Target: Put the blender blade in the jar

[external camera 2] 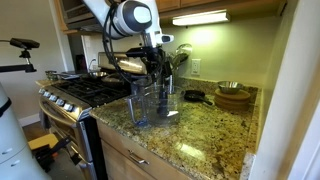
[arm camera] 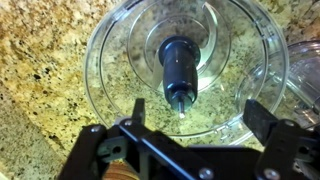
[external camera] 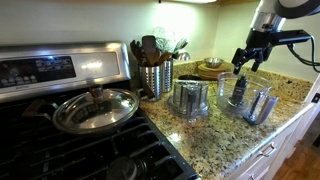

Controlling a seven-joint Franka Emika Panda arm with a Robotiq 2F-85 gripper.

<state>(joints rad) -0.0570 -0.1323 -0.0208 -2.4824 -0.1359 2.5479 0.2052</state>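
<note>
The jar (arm camera: 110,70) is a wide clear plastic container seen from straight above in the wrist view. The blender blade (arm camera: 180,65), a dark spindle with a thin metal tip, stands upright at its centre. My gripper (arm camera: 200,115) is open and empty, its two black fingers spread just above the jar's near rim, not touching the blade. In both exterior views the gripper (external camera: 250,58) (external camera 2: 155,68) hangs directly over the jar (external camera: 257,102) (external camera 2: 167,102) on the granite counter. The blade shows faintly inside the jar (external camera: 240,90).
A silvery-grey ribbed cylinder (external camera: 190,98) stands beside the jar. A steel utensil holder (external camera: 155,75) is behind it. A stove with a lidded pan (external camera: 95,108) is next to the counter. Stacked wooden plates (external camera 2: 233,97) sit at the back.
</note>
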